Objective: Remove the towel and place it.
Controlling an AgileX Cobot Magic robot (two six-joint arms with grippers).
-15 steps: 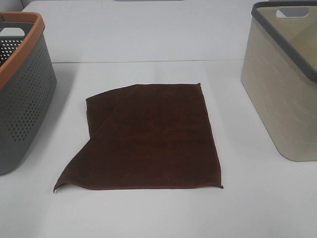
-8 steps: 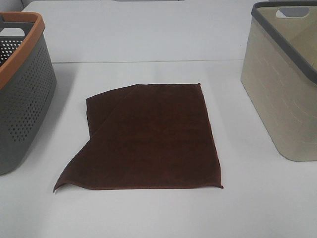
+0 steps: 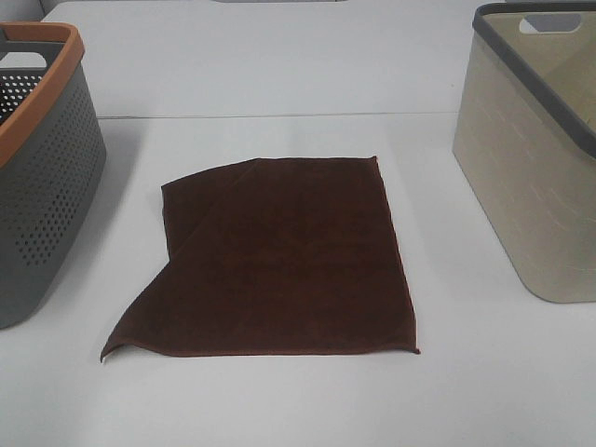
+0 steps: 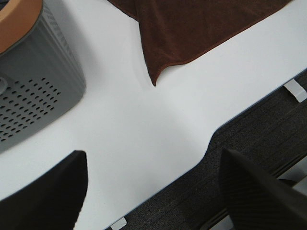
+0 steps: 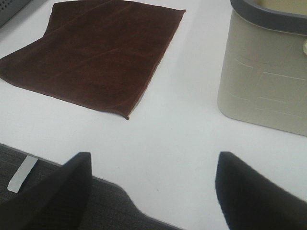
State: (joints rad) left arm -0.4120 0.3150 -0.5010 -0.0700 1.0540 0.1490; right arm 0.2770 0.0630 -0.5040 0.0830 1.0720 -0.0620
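The dark reddish-brown towel (image 3: 279, 261) lies flat on the white table, between the two baskets, with its far left corner folded over. It also shows in the left wrist view (image 4: 201, 28) and in the right wrist view (image 5: 91, 52). No arm shows in the exterior high view. My left gripper (image 4: 153, 191) is open and empty, over the table's front edge near the towel's front left corner. My right gripper (image 5: 151, 191) is open and empty, over the front edge near the towel's front right corner.
A grey perforated basket with an orange rim (image 3: 37, 168) stands at the left, also in the left wrist view (image 4: 33, 86). A beige basket with a grey rim (image 3: 535, 158) stands at the right, also in the right wrist view (image 5: 264, 72). Dark floor lies beyond the table's front edge (image 4: 211, 139).
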